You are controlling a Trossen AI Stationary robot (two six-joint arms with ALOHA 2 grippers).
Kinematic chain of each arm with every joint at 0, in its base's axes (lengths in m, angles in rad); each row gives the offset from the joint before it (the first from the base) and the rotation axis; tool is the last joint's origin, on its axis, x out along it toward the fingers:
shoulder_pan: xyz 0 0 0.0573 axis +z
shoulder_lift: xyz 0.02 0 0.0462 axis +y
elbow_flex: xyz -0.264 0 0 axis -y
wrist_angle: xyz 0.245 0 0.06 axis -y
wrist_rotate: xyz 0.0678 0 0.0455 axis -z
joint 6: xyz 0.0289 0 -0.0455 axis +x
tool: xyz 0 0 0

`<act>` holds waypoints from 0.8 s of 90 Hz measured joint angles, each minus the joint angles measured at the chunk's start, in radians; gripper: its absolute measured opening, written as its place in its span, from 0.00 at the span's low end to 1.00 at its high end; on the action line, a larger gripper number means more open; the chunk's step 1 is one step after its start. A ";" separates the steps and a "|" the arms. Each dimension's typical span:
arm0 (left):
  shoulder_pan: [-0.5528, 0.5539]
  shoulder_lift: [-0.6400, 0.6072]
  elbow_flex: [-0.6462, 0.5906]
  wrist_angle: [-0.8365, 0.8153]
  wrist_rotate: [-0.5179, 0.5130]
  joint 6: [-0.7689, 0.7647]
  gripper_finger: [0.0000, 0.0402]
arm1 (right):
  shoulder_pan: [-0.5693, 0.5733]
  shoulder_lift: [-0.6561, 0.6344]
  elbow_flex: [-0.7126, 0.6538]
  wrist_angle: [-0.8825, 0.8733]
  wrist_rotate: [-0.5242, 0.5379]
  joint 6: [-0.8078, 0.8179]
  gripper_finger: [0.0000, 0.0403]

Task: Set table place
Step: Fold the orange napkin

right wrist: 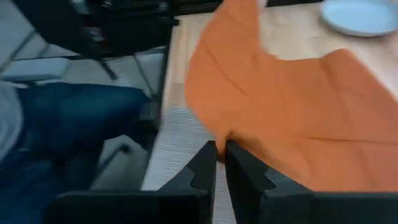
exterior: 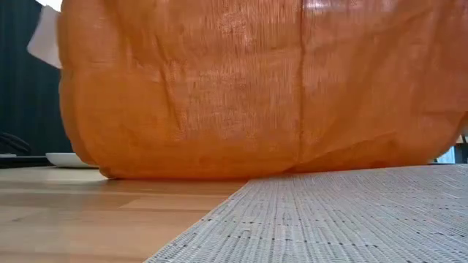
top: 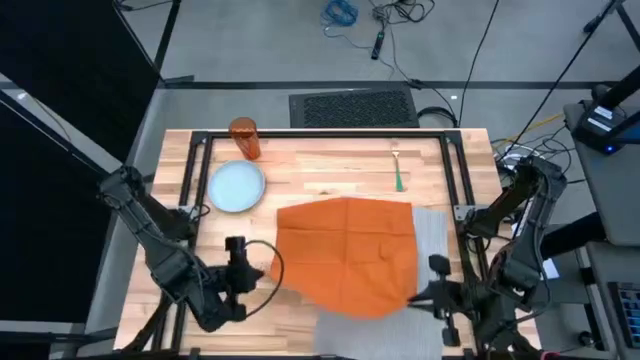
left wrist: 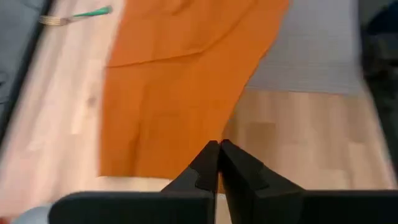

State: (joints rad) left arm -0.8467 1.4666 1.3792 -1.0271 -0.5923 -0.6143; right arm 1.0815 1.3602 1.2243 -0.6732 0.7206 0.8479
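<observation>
Orange napkin (top: pixel 348 252): soft, light, drapes; grip corners; left gripper (left wrist: pixel 219 163) and right gripper (right wrist: pixel 219 158) jaws each pinch an edge.

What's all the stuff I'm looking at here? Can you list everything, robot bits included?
Table: one, light wood with a black frame, under everything.
Napkin: one, orange, spread wide at the table's middle, held up by two corners, partly over the placemat.
Placemat: one, grey, mostly hidden under the napkin's right side.
Plate: one, pale blue, left of the napkin.
Tumbler: one, orange, upright at the far left, beyond the plate.
Fork: one, gold with a green handle, far right part of the table.
Floor mat: one, dark, beyond the table.
Left gripper: one, dark, pinching the napkin's near left corner.
Right gripper: one, dark, pinching the napkin's near right corner.
</observation>
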 joint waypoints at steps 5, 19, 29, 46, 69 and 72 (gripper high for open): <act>-0.017 0.000 0.000 0.037 0.017 0.003 0.01 | 0.009 0.000 -0.018 0.052 -0.024 0.002 0.12; -0.054 0.000 0.000 0.124 0.039 0.027 0.07 | 0.032 0.000 -0.049 0.138 -0.053 0.007 0.19; -0.068 0.000 0.000 0.134 0.040 0.019 0.13 | 0.041 0.000 -0.051 0.139 -0.052 0.012 0.23; -0.077 0.000 0.000 0.132 0.040 -0.006 0.20 | 0.037 0.000 -0.051 0.132 -0.022 -0.022 0.26; -0.023 0.000 0.000 0.035 -0.161 0.001 0.21 | -0.031 0.000 -0.063 0.081 0.091 -0.030 0.24; 0.001 0.000 0.000 0.009 -0.192 -0.022 0.21 | -0.045 -0.001 -0.080 0.112 0.091 -0.034 0.24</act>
State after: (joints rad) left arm -0.8458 1.4666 1.3792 -1.0178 -0.7841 -0.6359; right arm 1.0365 1.3594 1.1446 -0.5614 0.8120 0.8141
